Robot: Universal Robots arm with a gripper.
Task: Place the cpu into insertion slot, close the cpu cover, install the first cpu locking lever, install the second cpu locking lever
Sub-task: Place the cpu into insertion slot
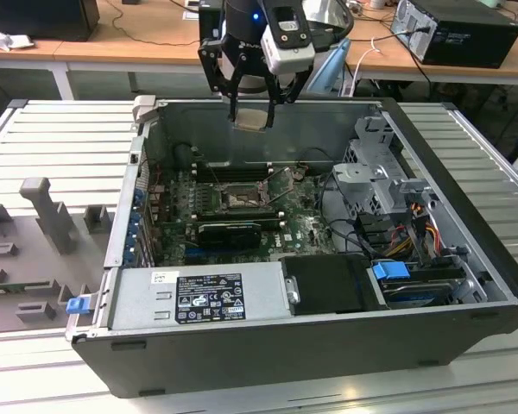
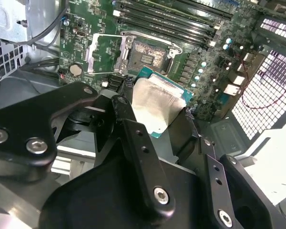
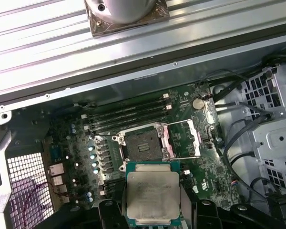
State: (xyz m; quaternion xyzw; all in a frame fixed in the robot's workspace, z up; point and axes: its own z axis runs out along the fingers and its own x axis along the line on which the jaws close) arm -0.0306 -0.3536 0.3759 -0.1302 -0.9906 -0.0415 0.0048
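The gripper (image 1: pixel 252 112) clamps the cpu (image 3: pixel 152 195), well clear of the apparently empty insertion slot (image 3: pixel 143 145); beside the slot, the cpu cover (image 3: pixel 183 138) stands open.

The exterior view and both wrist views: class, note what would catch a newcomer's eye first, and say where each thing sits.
First comes the black gripper, hanging over the far wall of the open computer case and shut on the cpu, whose silvery top faces the first wrist view. Below, on the green motherboard, the insertion slot lies bare, with the cpu cover swung open beside it.
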